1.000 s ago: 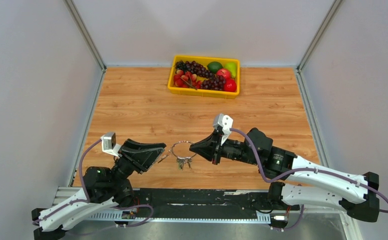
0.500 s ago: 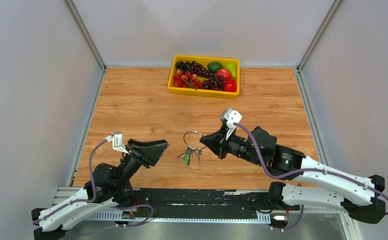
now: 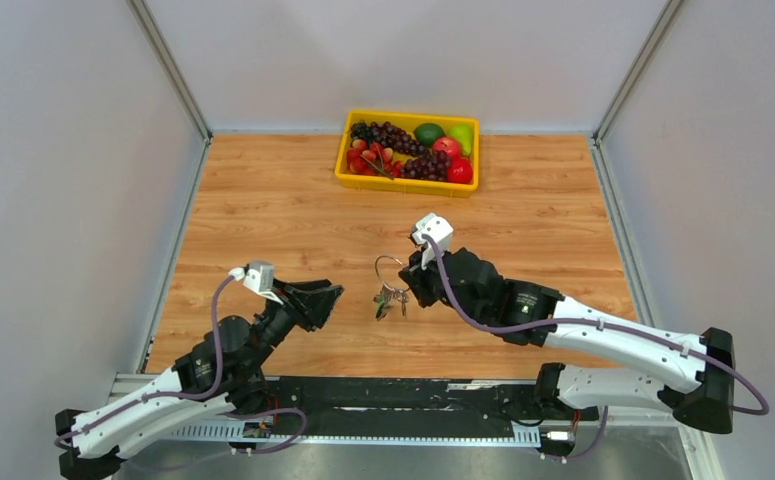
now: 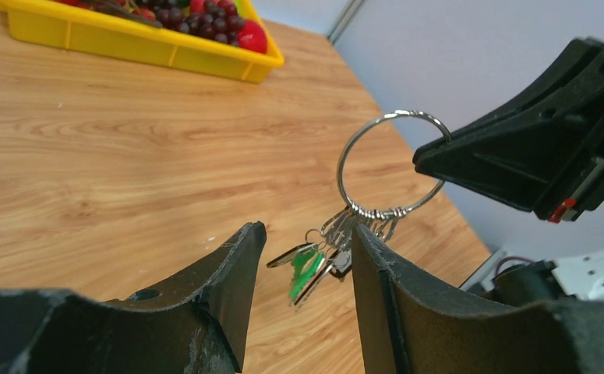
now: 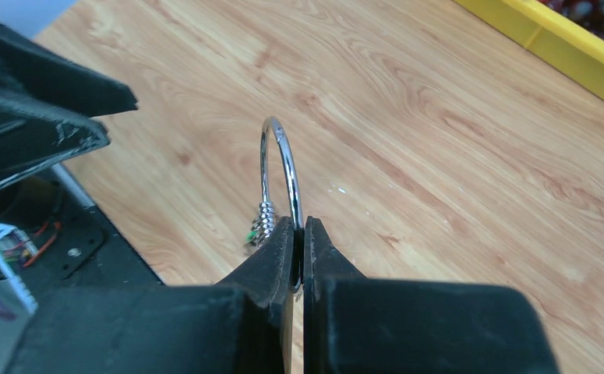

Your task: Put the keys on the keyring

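A silver keyring (image 3: 390, 262) hangs upright above the table, and my right gripper (image 3: 410, 283) is shut on its wire rim. In the right wrist view the ring (image 5: 291, 183) stands edge-on out of the pinched fingertips of that gripper (image 5: 299, 226). The keys (image 4: 306, 269), one green-headed and others dark-headed, dangle in a bunch (image 3: 391, 298) from the ring's (image 4: 342, 160) lower part. My left gripper (image 4: 306, 227) is open and holds nothing. It sits just left of the bunch (image 3: 333, 293), with the keys showing in the gap beyond its fingers.
A yellow tray (image 3: 408, 184) with grapes and other fruit stands at the back of the wooden table (image 3: 263, 210). Grey walls close in both sides. The black base rail (image 3: 363, 395) runs along the near edge.
The right gripper has carried the ring and keys lower over the table. The left gripper has opened wider and drawn slightly away.
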Robot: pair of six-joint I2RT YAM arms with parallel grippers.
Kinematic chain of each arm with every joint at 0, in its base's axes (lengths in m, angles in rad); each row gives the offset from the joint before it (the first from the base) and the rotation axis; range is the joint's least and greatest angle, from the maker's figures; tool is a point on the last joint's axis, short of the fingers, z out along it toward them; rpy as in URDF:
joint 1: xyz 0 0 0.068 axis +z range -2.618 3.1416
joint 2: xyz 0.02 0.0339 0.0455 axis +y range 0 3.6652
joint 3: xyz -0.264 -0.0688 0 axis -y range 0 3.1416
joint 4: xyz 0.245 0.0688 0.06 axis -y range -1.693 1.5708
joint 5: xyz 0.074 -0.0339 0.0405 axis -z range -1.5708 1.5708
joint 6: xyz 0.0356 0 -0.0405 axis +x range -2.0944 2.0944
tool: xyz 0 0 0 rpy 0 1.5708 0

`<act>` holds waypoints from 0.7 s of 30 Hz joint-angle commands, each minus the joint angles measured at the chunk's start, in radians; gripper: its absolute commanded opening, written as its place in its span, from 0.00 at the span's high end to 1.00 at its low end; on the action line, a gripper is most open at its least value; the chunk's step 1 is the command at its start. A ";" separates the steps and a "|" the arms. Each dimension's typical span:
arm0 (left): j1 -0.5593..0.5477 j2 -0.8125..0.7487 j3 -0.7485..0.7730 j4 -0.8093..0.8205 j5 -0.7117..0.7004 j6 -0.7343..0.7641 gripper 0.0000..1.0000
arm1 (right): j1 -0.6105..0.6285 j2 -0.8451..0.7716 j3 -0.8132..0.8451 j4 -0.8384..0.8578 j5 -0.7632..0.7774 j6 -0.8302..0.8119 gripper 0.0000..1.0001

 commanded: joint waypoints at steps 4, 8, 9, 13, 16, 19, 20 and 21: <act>0.001 0.162 0.048 0.016 0.049 0.117 0.44 | -0.118 0.091 -0.023 0.076 0.018 0.035 1.00; 0.002 0.223 0.051 0.043 0.057 0.140 0.43 | -0.200 0.153 -0.050 0.125 -0.046 0.058 1.00; 0.002 0.235 0.050 0.050 0.049 0.143 0.43 | -0.223 0.170 -0.056 0.142 -0.069 0.067 1.00; 0.002 0.262 0.051 0.058 0.024 0.163 0.42 | -0.283 0.237 -0.075 0.214 -0.137 0.103 1.00; 0.001 0.272 0.056 0.064 0.011 0.180 0.41 | -0.312 0.293 -0.080 0.269 -0.201 0.142 1.00; 0.000 0.274 0.061 0.068 0.003 0.190 0.40 | -0.335 0.353 -0.084 0.334 -0.260 0.192 1.00; 0.001 0.277 0.061 0.070 0.003 0.192 0.40 | -0.341 0.373 -0.083 0.345 -0.268 0.207 1.00; 0.002 0.277 0.063 0.071 0.005 0.192 0.39 | -0.349 0.397 -0.083 0.352 -0.272 0.220 1.00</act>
